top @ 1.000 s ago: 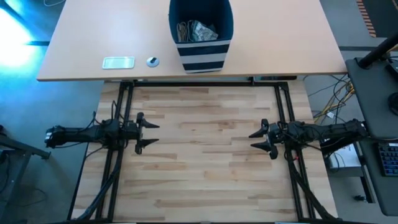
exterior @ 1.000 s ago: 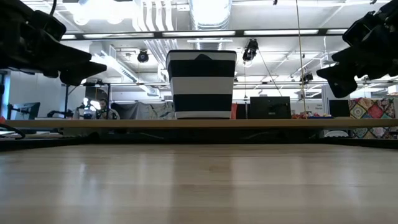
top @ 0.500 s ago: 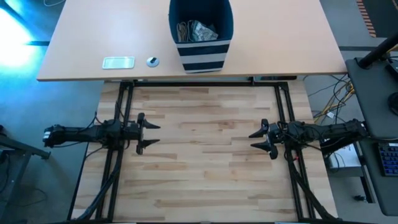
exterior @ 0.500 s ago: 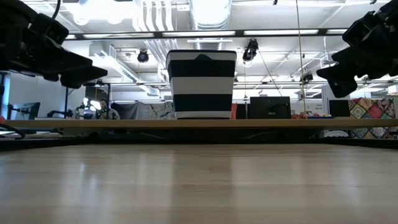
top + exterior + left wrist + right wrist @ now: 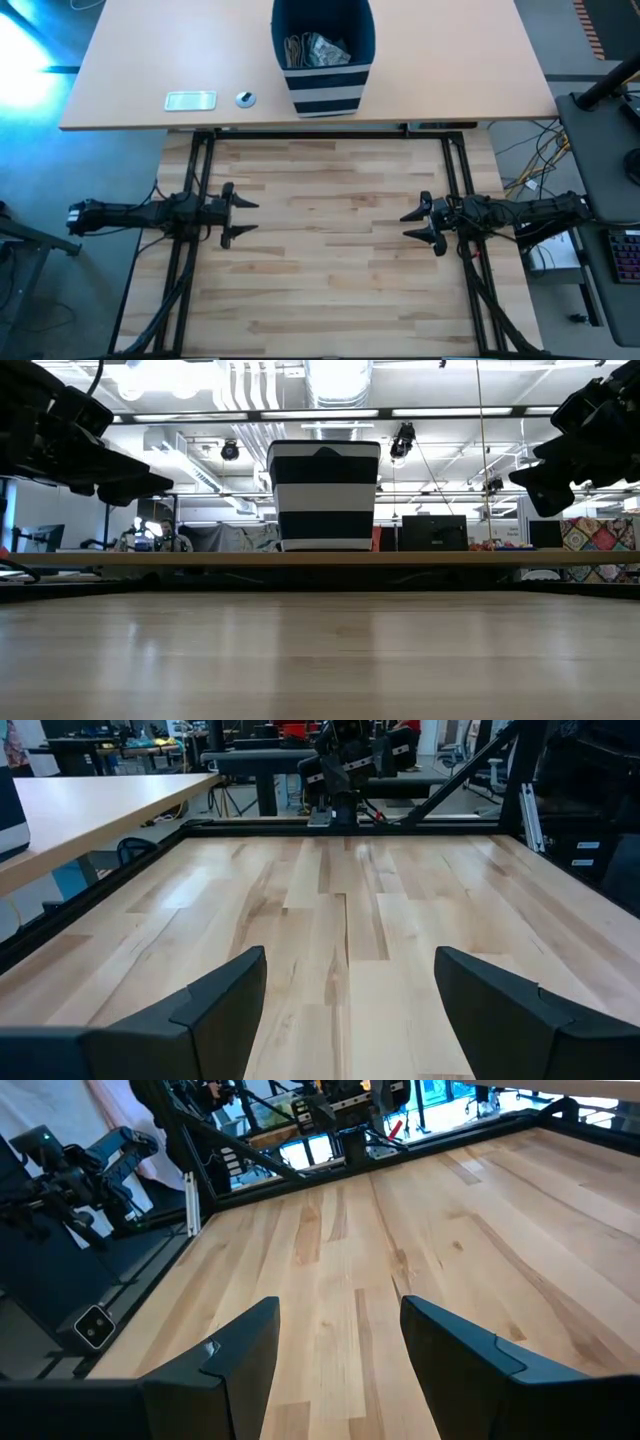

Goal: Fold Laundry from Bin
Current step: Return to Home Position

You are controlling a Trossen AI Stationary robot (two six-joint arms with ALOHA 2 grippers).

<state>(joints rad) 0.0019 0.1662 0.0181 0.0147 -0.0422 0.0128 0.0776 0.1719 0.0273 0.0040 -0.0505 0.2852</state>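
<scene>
I see the bin [image 5: 322,92] at twelve o'clock holding laundry [image 5: 318,49]; left gripper [image 5: 251,215] at nine, right gripper [image 5: 405,226] at three, both spread.

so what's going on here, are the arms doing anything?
Nothing is being handled. The left gripper and the right gripper hang open and empty over opposite sides of the wooden table, facing each other. The laundry sits inside the bin, which stands on the beige desk beyond the table. No cloth lies on the wooden table, so the folding hasn't begun.
</scene>
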